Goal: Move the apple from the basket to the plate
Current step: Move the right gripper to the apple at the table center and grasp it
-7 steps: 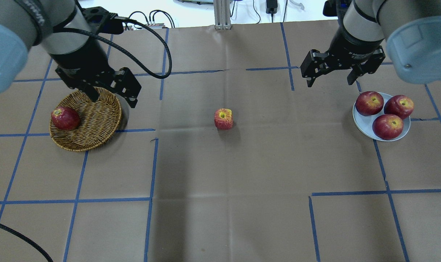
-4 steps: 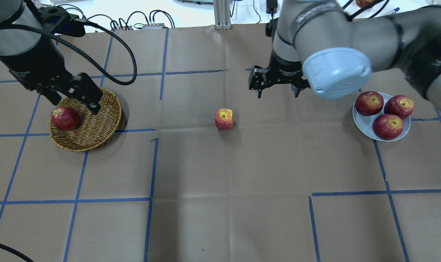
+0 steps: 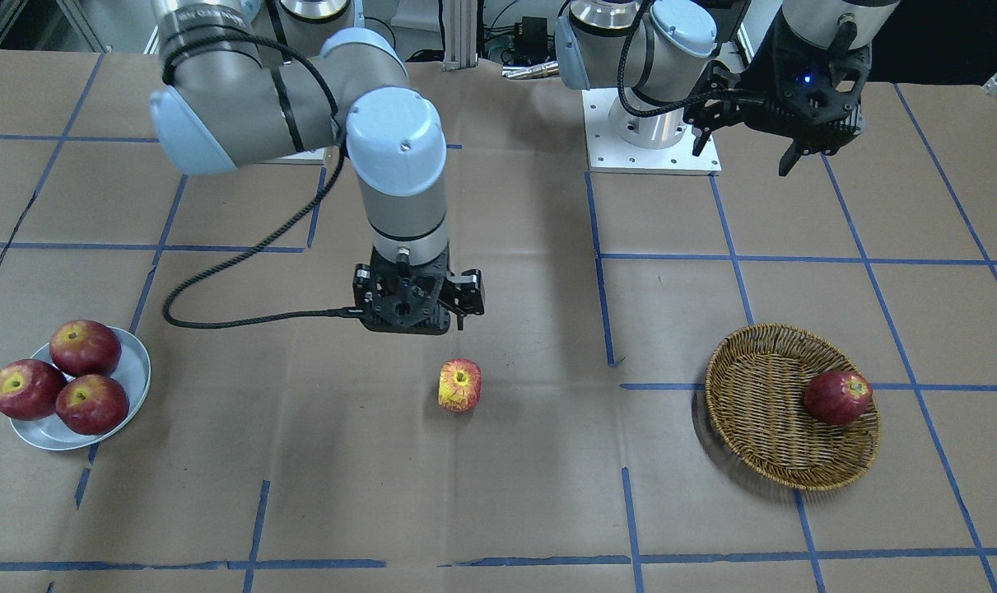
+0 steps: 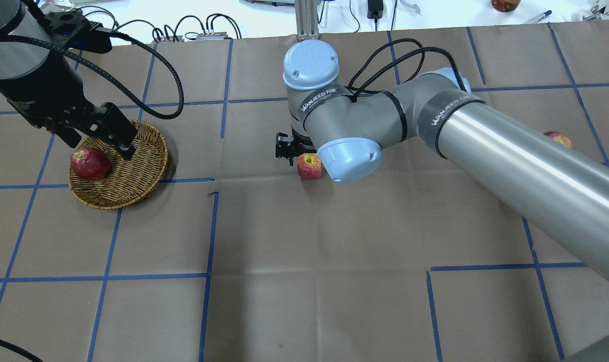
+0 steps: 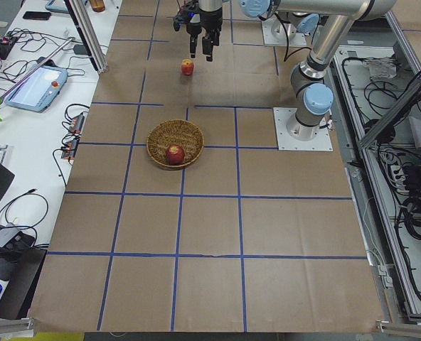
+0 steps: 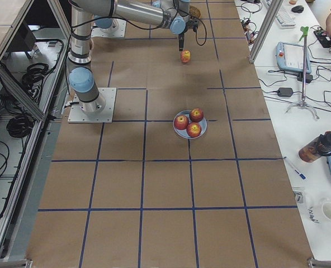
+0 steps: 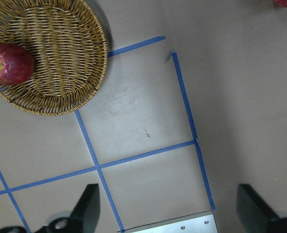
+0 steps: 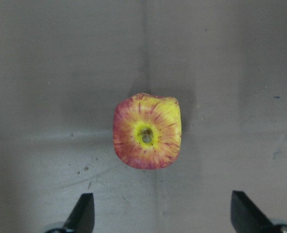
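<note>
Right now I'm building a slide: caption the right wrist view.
Right gripper, fingers open, poised over the yellow-streaked apple on the paper-covered table.

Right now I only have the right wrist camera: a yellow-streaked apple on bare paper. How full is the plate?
Observer: The plate already holds three dark red apples, which cover most of it.
Operator: Is anything left in the basket?
Observer: One dark red apple lies in the basket, near its rim.
Operator: And the other arm?
Observer: The left fingers are open and empty, raised above the table, with the basket off to one side of them.
</note>
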Robot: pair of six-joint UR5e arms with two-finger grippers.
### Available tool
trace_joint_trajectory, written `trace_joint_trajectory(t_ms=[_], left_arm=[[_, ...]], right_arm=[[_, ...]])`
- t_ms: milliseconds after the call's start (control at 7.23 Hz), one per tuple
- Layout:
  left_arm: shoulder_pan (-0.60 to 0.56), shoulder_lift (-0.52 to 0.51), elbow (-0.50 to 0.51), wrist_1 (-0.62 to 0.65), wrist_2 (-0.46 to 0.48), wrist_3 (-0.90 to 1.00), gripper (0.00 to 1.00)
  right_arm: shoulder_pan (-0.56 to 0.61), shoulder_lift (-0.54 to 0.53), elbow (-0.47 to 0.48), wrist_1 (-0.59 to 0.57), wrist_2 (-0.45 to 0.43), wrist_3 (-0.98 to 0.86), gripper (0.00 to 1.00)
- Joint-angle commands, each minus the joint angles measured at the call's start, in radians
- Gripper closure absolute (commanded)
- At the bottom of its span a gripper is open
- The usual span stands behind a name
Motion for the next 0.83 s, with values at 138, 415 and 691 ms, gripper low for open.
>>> trace_joint_trajectory(t_ms=[138, 415, 691], left_arm=[[-0.06, 0.003, -0.003, -0.005, -0.008, -0.041, 0.01], [-0.064, 0.02, -0.006, -0.004, -0.005, -0.039, 0.01], [-0.064, 0.023, -0.009, 0.001, 0.017, -0.039, 0.01]], right_arm=[[0.009, 0.106, 0.004, -0.047, 0.001, 0.001, 0.0], [0.004, 0.159, 0.003, -0.218, -0.008, -0.007, 0.06], [-0.002, 0.155, -0.003, -0.213, -0.006, -0.01, 0.38]])
